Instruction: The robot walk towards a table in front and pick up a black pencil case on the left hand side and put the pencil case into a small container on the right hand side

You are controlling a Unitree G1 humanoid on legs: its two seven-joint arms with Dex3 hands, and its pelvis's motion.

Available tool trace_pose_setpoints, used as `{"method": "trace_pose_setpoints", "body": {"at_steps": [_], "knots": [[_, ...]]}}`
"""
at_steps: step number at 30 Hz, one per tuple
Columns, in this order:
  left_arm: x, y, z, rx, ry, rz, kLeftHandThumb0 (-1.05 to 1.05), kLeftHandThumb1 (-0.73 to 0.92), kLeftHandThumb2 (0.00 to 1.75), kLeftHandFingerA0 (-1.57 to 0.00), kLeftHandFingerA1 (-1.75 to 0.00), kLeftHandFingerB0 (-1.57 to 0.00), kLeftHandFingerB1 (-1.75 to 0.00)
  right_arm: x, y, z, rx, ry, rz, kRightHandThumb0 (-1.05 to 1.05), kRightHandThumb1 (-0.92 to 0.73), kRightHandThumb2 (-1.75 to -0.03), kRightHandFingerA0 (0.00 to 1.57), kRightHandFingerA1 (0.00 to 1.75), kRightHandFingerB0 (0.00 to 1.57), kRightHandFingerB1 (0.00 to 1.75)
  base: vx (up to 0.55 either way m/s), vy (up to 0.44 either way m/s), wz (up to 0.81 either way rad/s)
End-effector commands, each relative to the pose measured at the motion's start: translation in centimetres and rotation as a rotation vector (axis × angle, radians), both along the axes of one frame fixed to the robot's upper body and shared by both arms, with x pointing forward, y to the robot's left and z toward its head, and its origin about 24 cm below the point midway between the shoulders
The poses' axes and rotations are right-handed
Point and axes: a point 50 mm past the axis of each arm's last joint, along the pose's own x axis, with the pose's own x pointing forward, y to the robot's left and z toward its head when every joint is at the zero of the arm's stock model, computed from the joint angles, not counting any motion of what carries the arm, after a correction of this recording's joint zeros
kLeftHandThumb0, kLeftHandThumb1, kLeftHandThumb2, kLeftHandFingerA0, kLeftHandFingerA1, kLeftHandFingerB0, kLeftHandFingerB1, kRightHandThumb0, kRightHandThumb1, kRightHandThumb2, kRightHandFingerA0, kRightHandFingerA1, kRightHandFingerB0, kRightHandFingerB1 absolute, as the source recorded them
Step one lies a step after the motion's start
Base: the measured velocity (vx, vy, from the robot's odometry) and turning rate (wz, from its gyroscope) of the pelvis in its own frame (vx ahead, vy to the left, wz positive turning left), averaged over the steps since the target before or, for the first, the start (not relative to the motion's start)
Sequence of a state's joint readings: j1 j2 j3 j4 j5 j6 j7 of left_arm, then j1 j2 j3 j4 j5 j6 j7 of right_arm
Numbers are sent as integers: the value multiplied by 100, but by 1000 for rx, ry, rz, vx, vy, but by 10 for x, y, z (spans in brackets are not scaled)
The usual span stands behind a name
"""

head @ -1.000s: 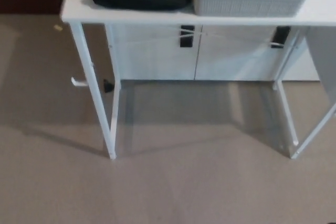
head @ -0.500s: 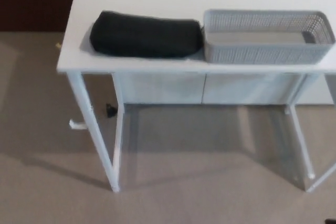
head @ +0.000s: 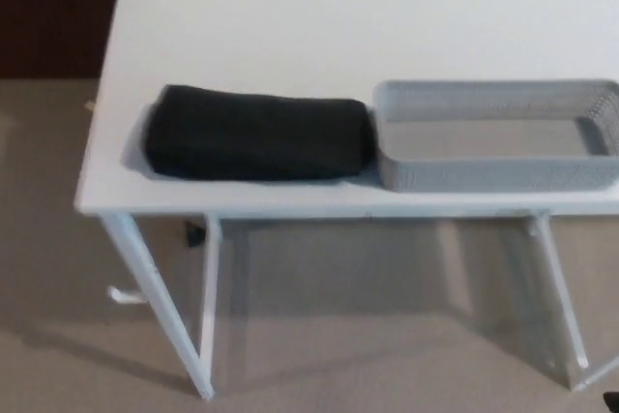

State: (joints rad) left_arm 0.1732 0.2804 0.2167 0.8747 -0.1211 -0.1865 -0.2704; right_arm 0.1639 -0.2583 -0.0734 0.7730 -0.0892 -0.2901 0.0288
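Note:
A black pencil case (head: 257, 134) lies lengthwise on the white table (head: 319, 26), near its front edge at the left. Right beside it, almost touching its right end, stands a small grey mesh container (head: 495, 134), which looks empty inside. Only a small black tip of my right hand shows in the head view.
The table's thin white legs (head: 160, 311) stand on a beige floor. A dark wall or door (head: 53, 7) lies at the back left. A small white hook sticks out from the table's left front leg, and a small black thing shows near the left rear leg.
The whole picture has shifted: the table sits lower and larger in view and more of its top shows, so the camera has come closer. The case and container keep their places on the table.

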Motion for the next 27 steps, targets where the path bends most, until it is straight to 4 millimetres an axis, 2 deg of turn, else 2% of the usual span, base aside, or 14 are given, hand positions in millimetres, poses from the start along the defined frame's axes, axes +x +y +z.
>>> {"method": "trace_pose_setpoints", "body": {"at_steps": [1, 4, 5, 7, 9, 10, 15, 16, 18, 19, 22, 23, 24, 27], "knots": [[-26, -1, -6, 1, 53, -1, -14, 34, 85, -38, -63, -20, -52, -27, -9, -3, -8, 54, -20, -44, -46, -73, 56, 51, 38, 46, 135, 147, -2], [-37, -2, -9, 6, 75, -16, -14, 35, 85, -38, -62, -20, -51, -39, -10, -6, -15, 73, -17, -45, -46, -73, 55, 51, 39, 46, 112, 92, 0], [-40, -2, -8, 31, 77, -27, -23, 48, 54, -49, -46, -35, -34, -40, -9, -6, -12, 73, -14, -44, -45, -73, 56, 52, 38, 47, 121, 28, 1], [-42, -2, -8, 68, 78, -52, -23, 48, 54, -48, -46, -35, -34, -42, -8, -6, -2, 67, -15, -36, -55, -56, 62, 42, 44, 38, 105, -8, 5], [-43, -2, -8, 72, 77, -52, -18, 31, 82, -39, -62, -22, -51, -42, -8, -7, 16, 65, -30, -43, -45, -72, 57, 52, 39, 47, 0, 0, 0], [-43, -3, -7, 80, 79, -46, -24, 47, 54, -49, -44, -35, -34, -42, -7, -7, 18, 71, -30, -43, -45, -73, 56, 52, 38, 46, 62, -113, 4], [-46, -3, -8, 57, 75, -33, -21, 48, 54, -47, -46, -35, -34, -42, -8, -7, -14, 73, -1, -46, -45, -74, 56, 53, 39, 47, 23, -168, 4], [-47, -4, -8, 55, 74, -32, -21, 48, 54, -45, -46, -34, -34, -42, -8, -7, -7, 69, -10, -37, -54, -56, 65, 42, 46, 38, 65, -126, 10], [-47, -3, -9, 68, 83, -42, -24, 47, 54, -46, -44, -35, -34, -42, -8, -7, -1, 65, -18, -44, -45, -73, 58, 53, 41, 48, 12, -138, -6], [-47, -3, -9, 73, 83, -45, -24, 47, 54, -47, -45, -34, -34, -43, -8, -7, 5, 60, -19, -36, -53, -56, 66, 42, 47, 38, 2, -85, -1], [-42, -4, -7, 70, 69, -48, -23, 48, 54, -46, -45, -34, -34, -39, -8, -6, -6, 54, -10, -44, -45, -74, 58, 53, 41, 48, 21, -23, -8], [-42, -5, -6, 64, 62, -50, -17, 31, 83, -39, -62, -21, -52, -39, -9, -6, -4, 51, -10, -44, -45, -73, 58, 53, 41, 48, 10, 42, -8], [-41, -5, -6, 66, 60, -50, -22, 48, 54, -48, -45, -35, -34, -38, -8, -5, -3, 52, -8, -37, -54, -56, 64, 42, 46, 38, 24, 55, -8], [-39, -3, -7, 66, 59, -44, -22, 47, 54, -48, -46, -35, -34, -36, -8, -5, -12, 51, 2, -46, -46, -74, 55, 53, 38, 47, 23, 150, -1]]}}
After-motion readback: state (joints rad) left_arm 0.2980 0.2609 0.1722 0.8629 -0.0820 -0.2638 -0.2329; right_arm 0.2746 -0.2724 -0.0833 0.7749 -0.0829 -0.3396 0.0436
